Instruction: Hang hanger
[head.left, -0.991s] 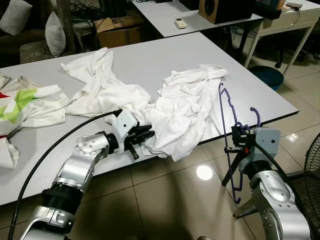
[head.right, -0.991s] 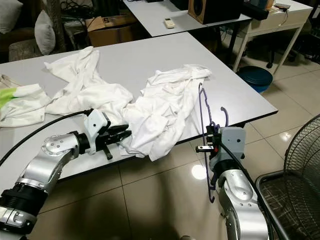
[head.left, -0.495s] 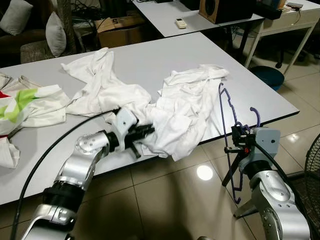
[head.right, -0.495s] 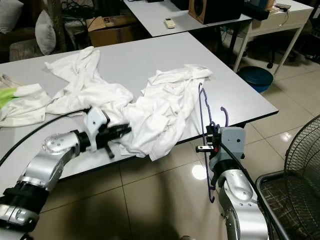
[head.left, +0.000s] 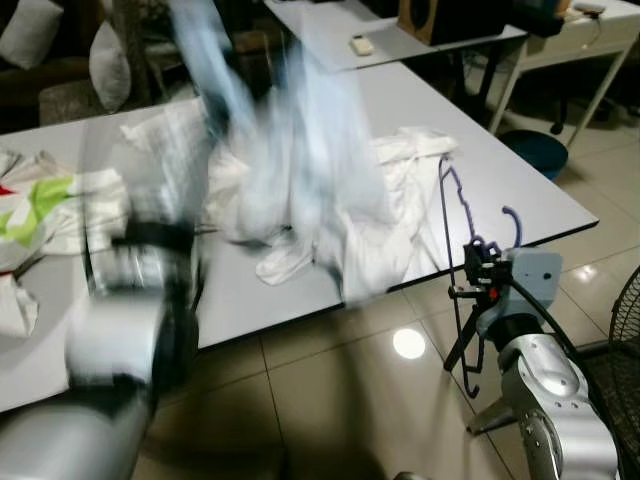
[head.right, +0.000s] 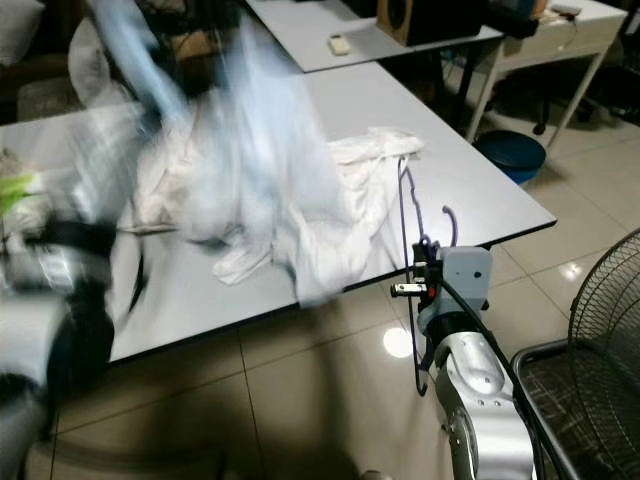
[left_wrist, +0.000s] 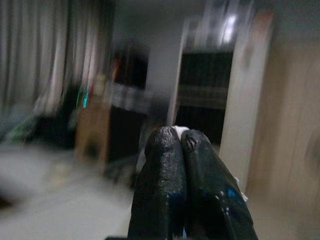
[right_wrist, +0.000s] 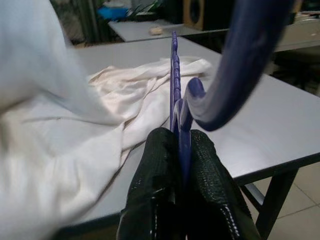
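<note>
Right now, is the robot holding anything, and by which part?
Yes. The right gripper pinches the purple hanger near the base of its hook. The left gripper is shut on a bit of the white garment.

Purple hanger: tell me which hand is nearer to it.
Right. The right hand is shut on the hanger off the table's front edge. The left hand, shut on a bit of white cloth, is off to the left, too blurred to place.

Purple hanger (head.left: 447, 240) stands upright beside the table edge; white garment (head.left: 300, 150), apparently lifted, is motion-blurred.
</note>
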